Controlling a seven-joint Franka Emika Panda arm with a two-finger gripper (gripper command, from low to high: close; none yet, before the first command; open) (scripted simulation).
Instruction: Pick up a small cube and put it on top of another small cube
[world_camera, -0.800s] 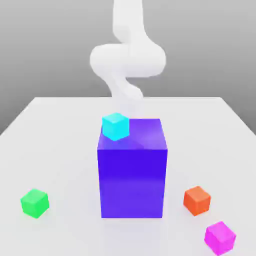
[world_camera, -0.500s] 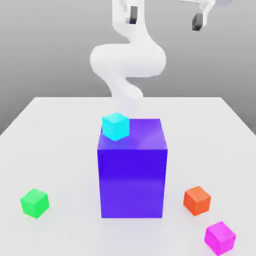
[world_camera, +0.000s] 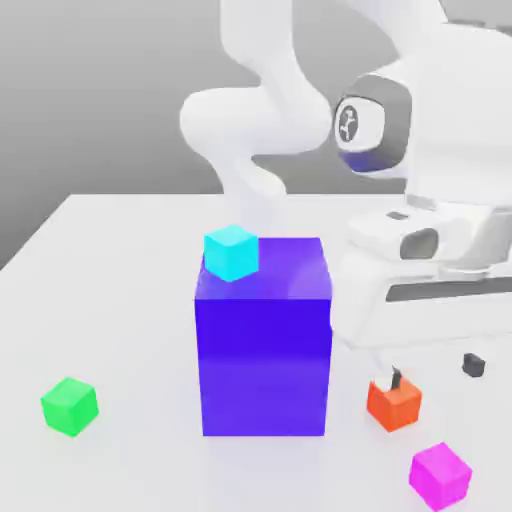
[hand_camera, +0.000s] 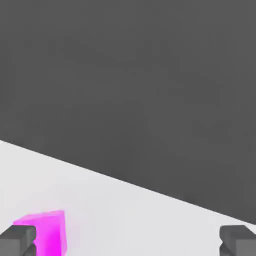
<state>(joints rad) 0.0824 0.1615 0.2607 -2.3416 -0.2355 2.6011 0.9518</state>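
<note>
White table (world_camera: 120, 260) w/ big blue-purple block (world_camera: 264, 350), green cube (world_camera: 69, 405), orange cube (world_camera: 394, 402), magenta cube (world_camera: 440, 474) on it.

arm (world_camera: 262, 120): glossy white, rounded tubular links; joint cap: grey ring round a white disc with a small dark emblem | hand: white, boxy, grey slot | fingers (hand_camera: 239, 241): dark grey, blocky

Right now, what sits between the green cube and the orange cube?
In the exterior view, the big blue-purple block stands between the green cube and the orange cube.
</note>
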